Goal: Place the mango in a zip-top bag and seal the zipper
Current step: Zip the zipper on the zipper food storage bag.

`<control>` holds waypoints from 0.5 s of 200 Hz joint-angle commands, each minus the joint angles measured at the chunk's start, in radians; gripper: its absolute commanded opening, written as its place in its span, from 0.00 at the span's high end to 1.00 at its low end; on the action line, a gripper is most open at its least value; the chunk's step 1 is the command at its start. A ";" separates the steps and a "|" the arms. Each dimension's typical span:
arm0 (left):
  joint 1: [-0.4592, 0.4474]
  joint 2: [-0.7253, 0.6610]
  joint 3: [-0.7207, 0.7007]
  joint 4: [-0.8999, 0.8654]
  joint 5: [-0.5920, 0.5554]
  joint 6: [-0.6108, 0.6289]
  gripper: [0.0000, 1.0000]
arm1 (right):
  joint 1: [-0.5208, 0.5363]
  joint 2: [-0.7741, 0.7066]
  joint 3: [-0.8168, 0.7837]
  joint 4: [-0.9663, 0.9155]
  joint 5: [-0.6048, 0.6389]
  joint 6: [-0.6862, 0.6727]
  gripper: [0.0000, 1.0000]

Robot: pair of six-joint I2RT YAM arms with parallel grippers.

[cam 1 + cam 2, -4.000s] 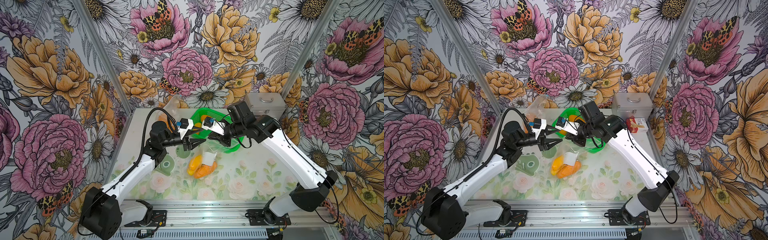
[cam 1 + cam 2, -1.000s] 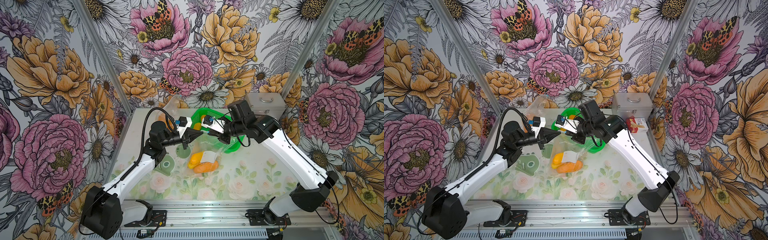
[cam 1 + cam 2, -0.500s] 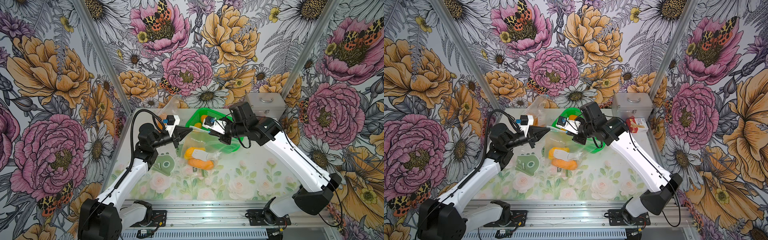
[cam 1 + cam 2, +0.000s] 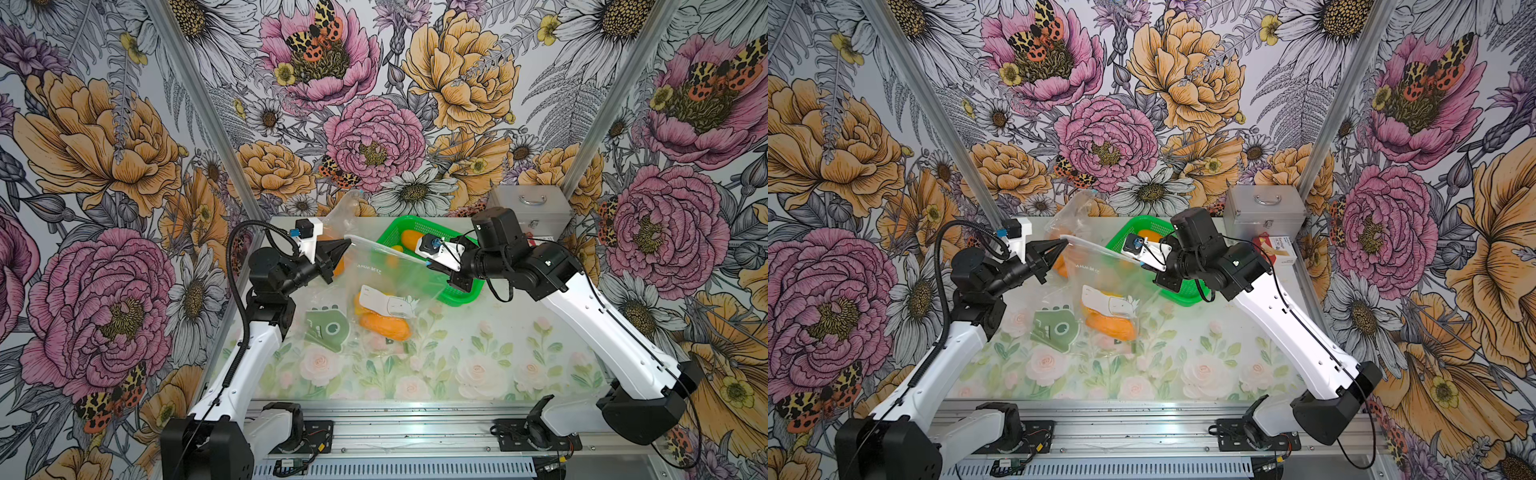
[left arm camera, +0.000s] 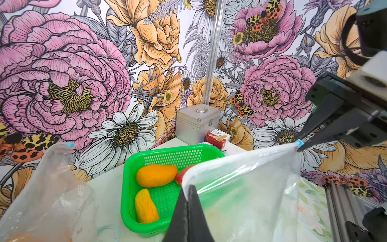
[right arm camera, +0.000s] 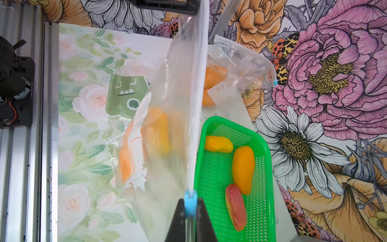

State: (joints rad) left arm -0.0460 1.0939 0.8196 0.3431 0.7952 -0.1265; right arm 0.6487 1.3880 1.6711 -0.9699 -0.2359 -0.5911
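Note:
A clear zip-top bag [image 4: 386, 266] hangs stretched between my two grippers, its top edge a taut line in both top views. An orange mango [image 4: 384, 326] lies in the bag's bottom, behind a white label, resting on the table; it also shows as mango [image 4: 1108, 324] and, blurred through the plastic, as mango [image 6: 157, 130]. My left gripper [image 4: 347, 241] is shut on the bag's left top corner, its tips [image 5: 188, 188] pinching the plastic. My right gripper [image 6: 190, 206] is shut on the blue zipper slider [image 6: 190, 199] at the right end of the zipper.
A green basket [image 4: 465, 297] behind the bag holds three loose mangoes, two orange-yellow and one red. A second bag with orange fruit [image 4: 345, 216] leans on the back wall. A green frog-face card [image 4: 328, 328] lies beside the mango. A silver case [image 4: 528, 208] and a red box [image 4: 1277, 247] stand back right.
My left gripper has drawn away to the left with the bag's corner, so the bag's top now stretches straight between the grippers. The right gripper has hardly moved. The mango shifted slightly.

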 commanded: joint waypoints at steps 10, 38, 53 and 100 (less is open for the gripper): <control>0.067 0.004 -0.021 0.052 -0.153 -0.028 1.00 | -0.031 -0.036 -0.011 -0.161 0.084 0.021 1.00; 0.071 0.004 -0.044 0.068 -0.160 -0.027 1.00 | -0.032 -0.021 -0.007 -0.161 0.081 0.025 1.00; 0.091 0.007 -0.046 0.071 -0.173 -0.033 1.00 | -0.034 -0.018 -0.010 -0.161 0.090 0.026 1.00; 0.171 0.029 -0.028 0.085 -0.177 -0.064 1.00 | -0.044 -0.032 -0.028 -0.159 0.097 0.027 1.00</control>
State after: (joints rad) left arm 0.0154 1.1027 0.7769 0.3923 0.8051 -0.1627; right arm 0.6437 1.3891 1.6550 -0.9745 -0.2253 -0.5842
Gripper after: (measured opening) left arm 0.046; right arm 0.082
